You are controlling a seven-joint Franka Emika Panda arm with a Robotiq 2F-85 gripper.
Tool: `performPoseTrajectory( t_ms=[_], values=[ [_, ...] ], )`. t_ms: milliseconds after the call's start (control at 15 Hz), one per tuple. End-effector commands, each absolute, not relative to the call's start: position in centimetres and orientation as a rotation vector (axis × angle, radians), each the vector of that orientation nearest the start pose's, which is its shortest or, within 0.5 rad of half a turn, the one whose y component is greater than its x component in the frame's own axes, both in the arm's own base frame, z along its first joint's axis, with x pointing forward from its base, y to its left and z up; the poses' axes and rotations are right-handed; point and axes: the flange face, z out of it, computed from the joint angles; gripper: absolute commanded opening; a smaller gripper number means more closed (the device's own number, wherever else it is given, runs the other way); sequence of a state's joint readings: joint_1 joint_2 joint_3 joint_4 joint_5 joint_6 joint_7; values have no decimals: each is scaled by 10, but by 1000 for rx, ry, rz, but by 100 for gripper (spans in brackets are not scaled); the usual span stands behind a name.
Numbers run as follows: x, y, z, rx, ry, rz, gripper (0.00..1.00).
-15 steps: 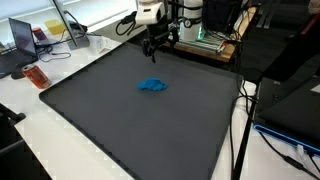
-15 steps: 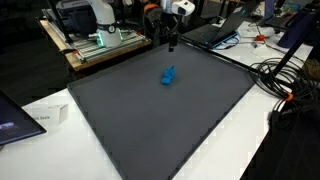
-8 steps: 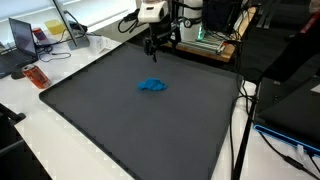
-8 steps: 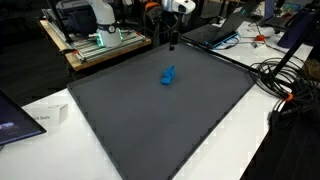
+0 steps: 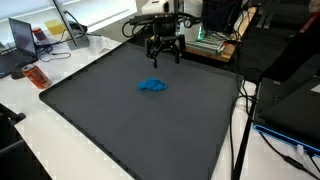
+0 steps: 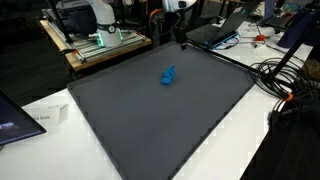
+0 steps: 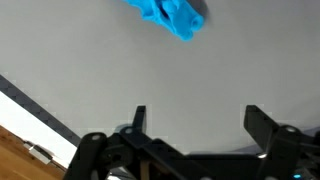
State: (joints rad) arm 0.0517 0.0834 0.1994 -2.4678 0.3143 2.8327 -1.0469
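A small crumpled blue cloth (image 5: 152,86) lies on the dark grey mat (image 5: 120,130), toward its far half; it also shows as the blue cloth (image 6: 168,75) and at the top of the wrist view as the blue cloth (image 7: 168,17). My gripper (image 5: 165,58) hangs above the mat's far edge, beyond the cloth and apart from it. In the wrist view the gripper (image 7: 196,113) stands open, its two black fingers spread wide with only bare mat between them. It holds nothing.
A laptop (image 5: 22,38) and a small red object (image 5: 36,76) sit on the white table beside the mat. Equipment on a wooden board (image 6: 100,40) stands behind the mat. Cables (image 6: 285,80) trail off one side. Another laptop (image 6: 15,115) lies at a near corner.
The gripper has turned about its wrist and shifted slightly sideways above the mat's far edge; its fingers now spread across the view. The blue cloth has not moved.
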Motion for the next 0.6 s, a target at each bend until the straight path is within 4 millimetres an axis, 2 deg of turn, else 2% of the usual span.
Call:
performPoseTrajectory(
  t_ms=[0, 533],
  values=[
    [466, 117, 274, -2698, -1438, -608, 100],
    [435, 135, 262, -2766, -1351, -781, 100]
  ],
)
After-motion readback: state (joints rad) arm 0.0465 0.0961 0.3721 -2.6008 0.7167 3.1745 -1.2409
